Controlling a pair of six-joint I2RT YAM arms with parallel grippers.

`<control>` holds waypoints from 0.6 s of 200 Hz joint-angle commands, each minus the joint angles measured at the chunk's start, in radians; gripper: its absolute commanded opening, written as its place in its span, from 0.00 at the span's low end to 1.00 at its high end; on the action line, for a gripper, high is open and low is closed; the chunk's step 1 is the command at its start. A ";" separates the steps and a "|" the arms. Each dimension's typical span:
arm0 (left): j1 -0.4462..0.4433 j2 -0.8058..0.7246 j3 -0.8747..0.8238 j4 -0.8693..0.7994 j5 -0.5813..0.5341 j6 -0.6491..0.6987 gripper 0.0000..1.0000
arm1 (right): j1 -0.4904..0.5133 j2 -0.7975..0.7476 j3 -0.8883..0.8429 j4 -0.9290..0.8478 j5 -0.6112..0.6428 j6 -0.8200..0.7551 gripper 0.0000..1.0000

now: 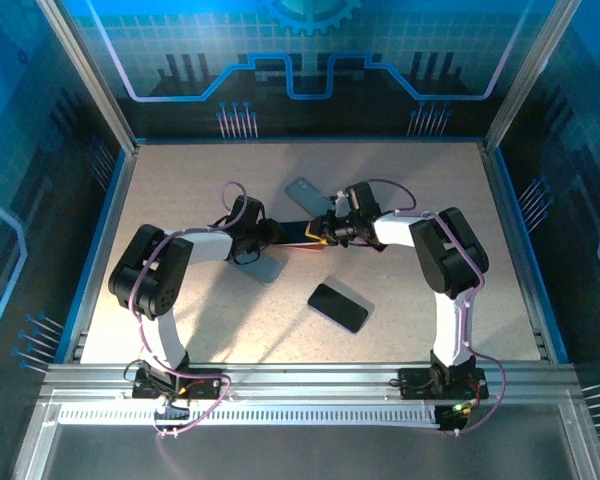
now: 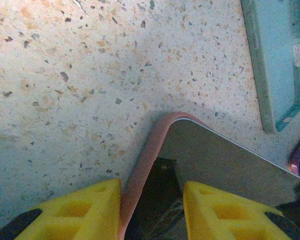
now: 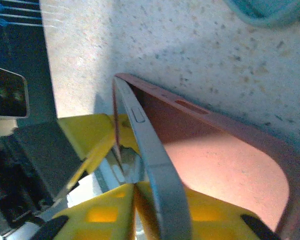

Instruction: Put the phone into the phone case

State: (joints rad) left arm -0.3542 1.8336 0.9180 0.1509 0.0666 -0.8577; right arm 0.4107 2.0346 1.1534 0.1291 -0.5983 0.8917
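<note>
Both arms are at the phone (image 1: 302, 230) and pink case (image 2: 140, 170) near the middle of the tabletop (image 1: 180, 190). The long axis runs left-right, roughly parallel to the far edge, with one end at each gripper. The pair is tilted, not flat. In the right wrist view the phone (image 3: 155, 160) angles out of the case (image 3: 215, 150) at the near end. The left gripper (image 2: 151, 189) is part open around the edge of case and phone. The right gripper (image 3: 140, 200) is narrow around the phone's edge; can't tell if it's clamped.

Tabletop (image 2: 65, 75) is speckled beige – dark and orange flecks all over. Phone case (image 3: 215, 150) is dusty pink, phone (image 3: 155, 160) silvery grey on its edge, other case (image 2: 277, 50) mint teal, second phone (image 1: 338, 307) glossy black. Left gripper fingers (image 2: 85, 210) are bright yellow, black farther back.
</note>
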 commanded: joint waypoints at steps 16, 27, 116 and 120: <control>-0.017 -0.044 -0.004 -0.010 0.046 0.015 0.37 | 0.050 0.032 0.053 -0.190 0.059 -0.062 0.35; -0.017 -0.045 -0.004 -0.010 0.046 0.017 0.37 | 0.052 0.031 0.071 -0.216 0.067 -0.073 0.38; -0.015 -0.051 0.017 -0.014 0.039 0.035 0.37 | 0.077 0.040 0.258 -0.528 0.179 -0.155 0.58; -0.014 -0.050 0.015 -0.011 0.039 0.035 0.37 | 0.079 0.039 0.265 -0.539 0.186 -0.157 0.59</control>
State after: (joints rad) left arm -0.3611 1.8126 0.9180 0.1364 0.0765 -0.8539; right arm 0.4698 2.0583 1.3563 -0.2638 -0.4637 0.7864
